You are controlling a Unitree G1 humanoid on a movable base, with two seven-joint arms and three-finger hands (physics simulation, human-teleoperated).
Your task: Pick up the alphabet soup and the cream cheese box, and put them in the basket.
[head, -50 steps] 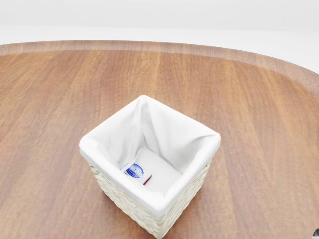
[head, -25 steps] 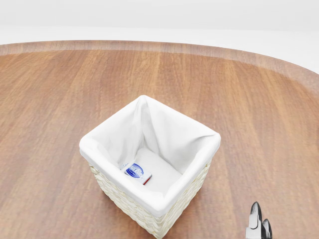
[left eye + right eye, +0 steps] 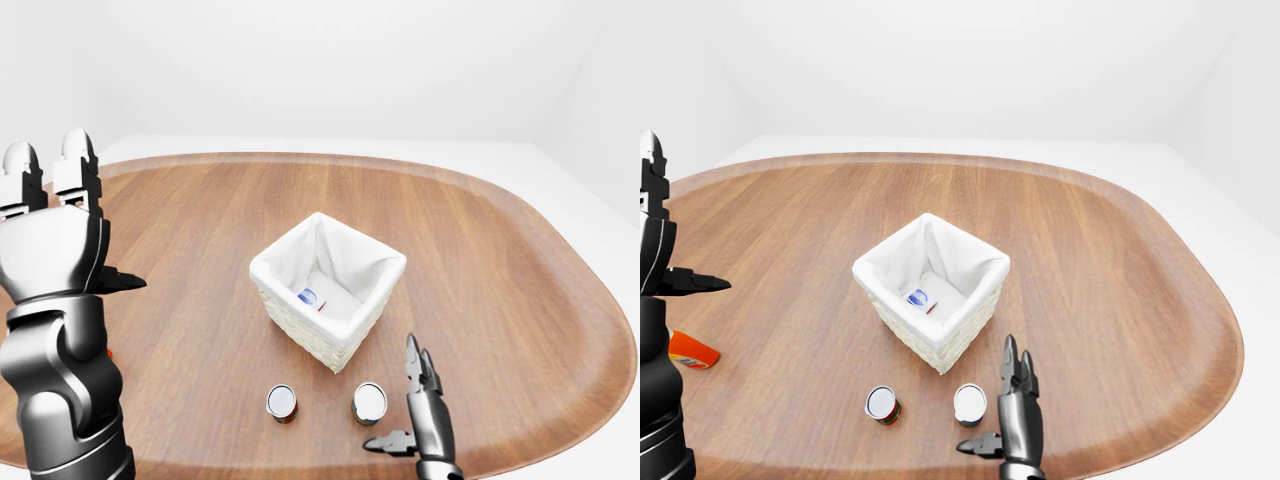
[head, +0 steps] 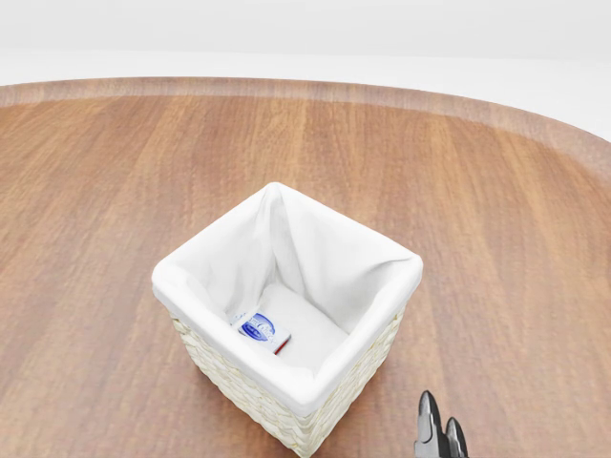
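The cream cheese box is seen lying inside the basket, mid-table. Two cans are stood near the table's bottom edge; which is the alphabet soup cannot be told. The right hand is held beside them, fingers spread, empty. The left hand is raised open at the left edge.

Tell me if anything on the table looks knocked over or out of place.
Nothing looks spilled or damaged. The basket stands upright with the box lying tilted inside against its liner. Two cans stand upright below it. An orange-red item lies on its side at the right-eye view's left edge.
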